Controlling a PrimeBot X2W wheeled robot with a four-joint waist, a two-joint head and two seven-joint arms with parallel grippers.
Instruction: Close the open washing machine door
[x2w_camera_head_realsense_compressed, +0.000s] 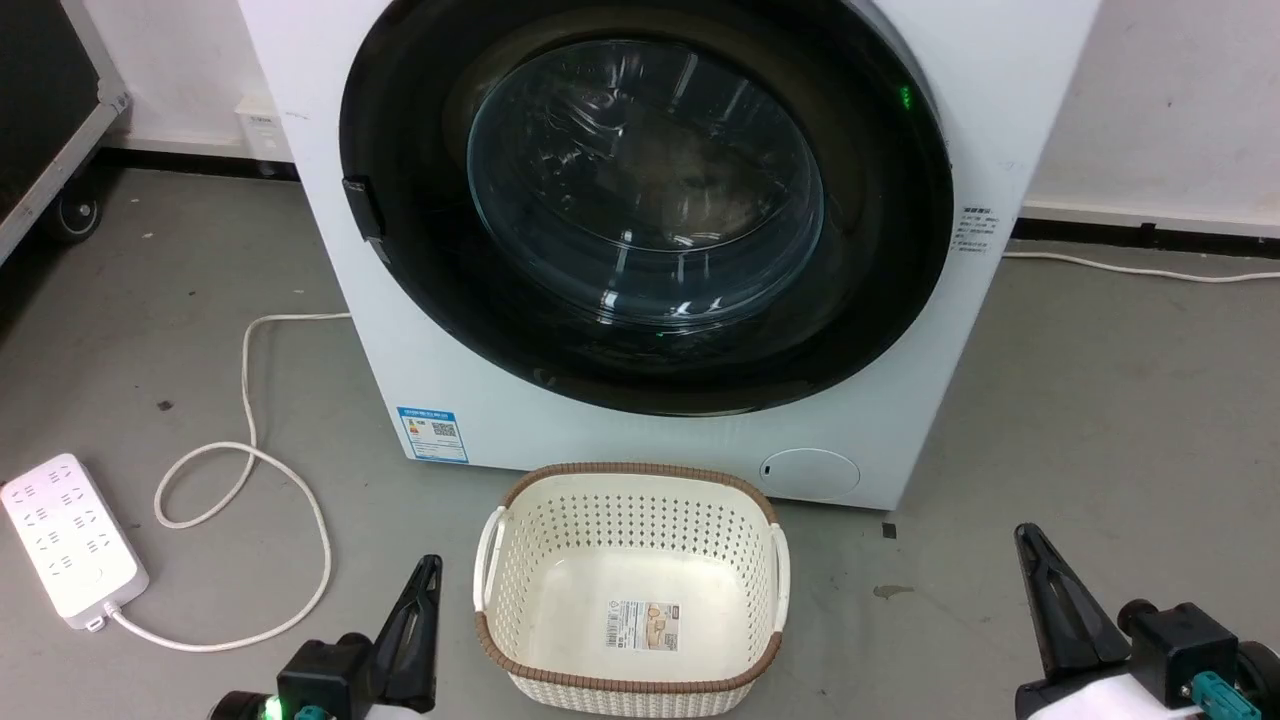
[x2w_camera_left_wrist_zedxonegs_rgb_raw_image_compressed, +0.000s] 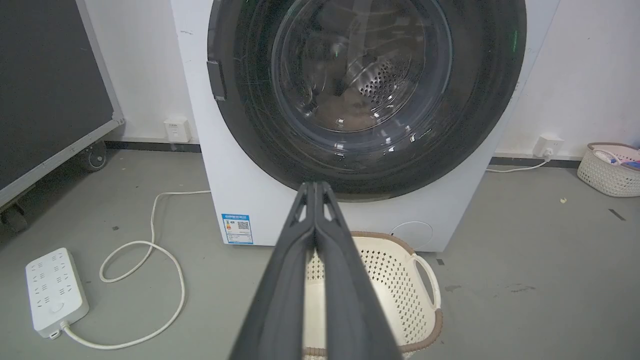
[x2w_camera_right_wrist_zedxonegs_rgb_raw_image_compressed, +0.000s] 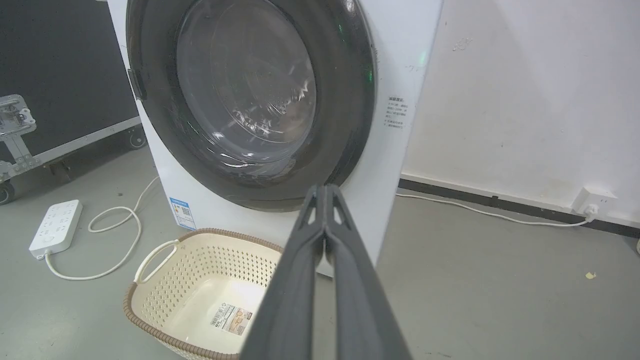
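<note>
Ahead of the left gripper (x2w_camera_head_realsense_compressed: 428, 575) and right gripper (x2w_camera_head_realsense_compressed: 1025, 538), both pinched together and empty, the round washing machine door (x2w_camera_head_realsense_compressed: 645, 200) sits flush on the washing machine (x2w_camera_head_realsense_compressed: 450, 380), glass facing them

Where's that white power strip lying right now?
In the head view, the white rectangular power strip lies on the grey floor at the left, beside its looped white cable, left of the white washing machine.

The left gripper (x2w_camera_left_wrist_zedxonegs_rgb_raw_image_compressed: 316, 192) holds its two fingers pressed together, pointing at the washing machine door (x2w_camera_left_wrist_zedxonegs_rgb_raw_image_compressed: 365, 90), which sits flush in the white washing machine (x2w_camera_left_wrist_zedxonegs_rgb_raw_image_compressed: 235, 195). A cream basket (x2w_camera_left_wrist_zedxonegs_rgb_raw_image_compressed: 400, 285) stands near the machine's front, and a power strip (x2w_camera_left_wrist_zedxonegs_rgb_raw_image_compressed: 55, 292) lies to the left.
</note>
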